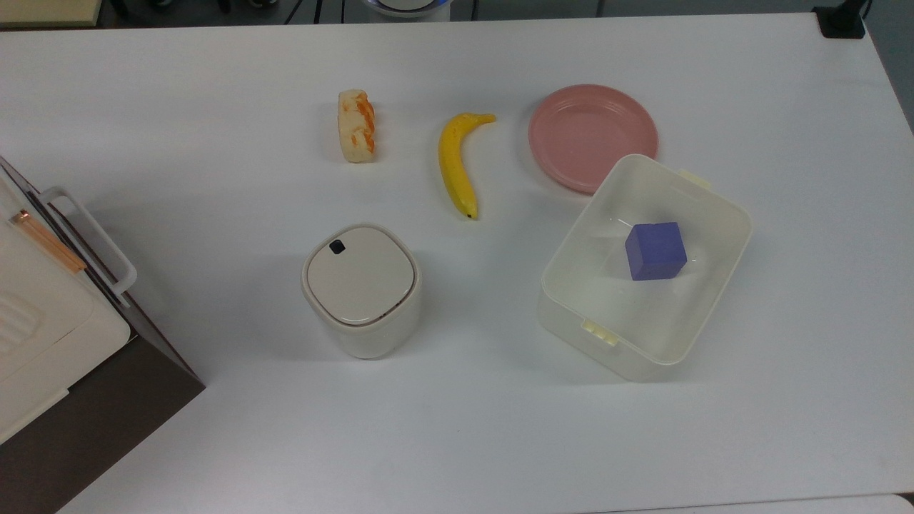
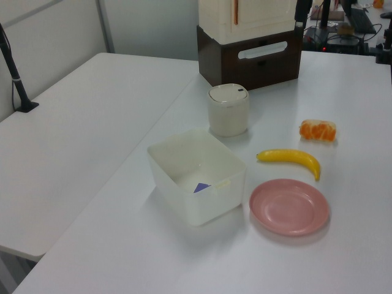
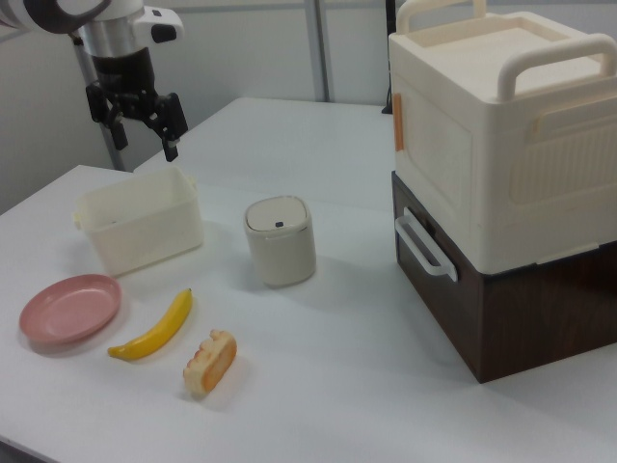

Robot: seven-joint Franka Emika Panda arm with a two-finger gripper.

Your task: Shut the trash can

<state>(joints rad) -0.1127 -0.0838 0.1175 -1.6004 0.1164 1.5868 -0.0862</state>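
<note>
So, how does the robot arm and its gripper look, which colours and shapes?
In the right view, the arm has smooth, rounded white shells with a dark joint band and a silver-grey cylindrical wrist section below. The gripper is black, with a blocky black body and two short black fingers. No markings or loose cables can be made out.

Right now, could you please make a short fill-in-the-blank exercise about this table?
1. The trash can has its lid ____.
2. Inside the translucent tub lies a ____ cube.
3. The banana lies between the bread piece and the ____ plate.
4. The gripper hangs with its fingers ____.

Missing words: shut; purple; pink; open
</note>
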